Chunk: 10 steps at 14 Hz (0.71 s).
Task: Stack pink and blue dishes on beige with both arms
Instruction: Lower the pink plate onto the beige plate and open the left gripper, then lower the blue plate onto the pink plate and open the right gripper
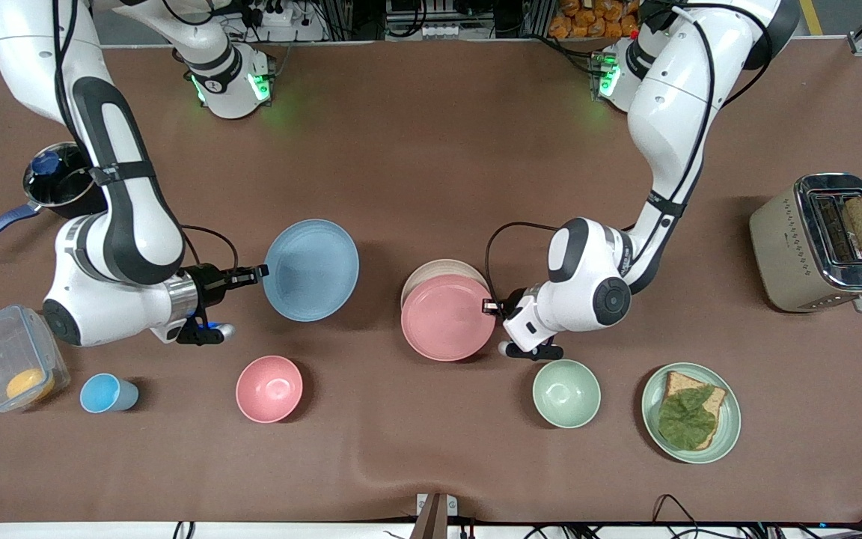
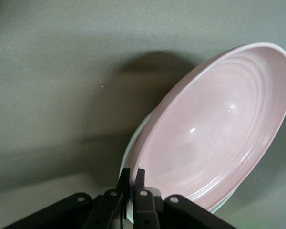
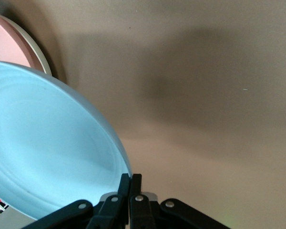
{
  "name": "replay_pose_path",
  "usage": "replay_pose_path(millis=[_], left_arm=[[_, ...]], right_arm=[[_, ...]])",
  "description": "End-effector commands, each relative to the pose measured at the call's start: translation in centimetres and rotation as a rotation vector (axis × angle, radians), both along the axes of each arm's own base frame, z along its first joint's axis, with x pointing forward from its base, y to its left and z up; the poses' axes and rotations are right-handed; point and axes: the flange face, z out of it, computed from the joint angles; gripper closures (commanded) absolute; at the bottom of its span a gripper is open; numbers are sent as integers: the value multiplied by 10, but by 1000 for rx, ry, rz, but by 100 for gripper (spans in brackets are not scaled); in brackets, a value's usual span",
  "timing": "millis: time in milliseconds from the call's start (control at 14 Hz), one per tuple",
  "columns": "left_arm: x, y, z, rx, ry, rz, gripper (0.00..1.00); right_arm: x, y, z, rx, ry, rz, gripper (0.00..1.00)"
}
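Gripping the flat round light blue matte plate by its rim, the right gripper holds it tilted over the brown table. The left gripper pinches the pale pink matte plate's edge over the cream-beige plate, mostly hidden beneath, only a sliver showing.

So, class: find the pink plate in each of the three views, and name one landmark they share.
Front view: pink plate mid-table, over the beige plate, its rim held by the left end effector.
Left wrist view: it takes up the right part of the picture, tilted.
Right wrist view: a sliver in the corner.
Shared landmark: the beige plate.
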Motion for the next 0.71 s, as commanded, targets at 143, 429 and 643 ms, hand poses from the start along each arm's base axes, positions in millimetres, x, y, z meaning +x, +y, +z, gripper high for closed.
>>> replay_pose_path(millis=[143,429,643], left_arm=[[-15,-6,1,-12,65,-15,100],[-24,-1,-8,9,126,-36,14],[-15,2,16,-4,89,-29,0]], right_arm=[[2,4,6,20,8,-8,100],[2,7,5,21,10,-5,100],[1,13,6,24,10,0,100]])
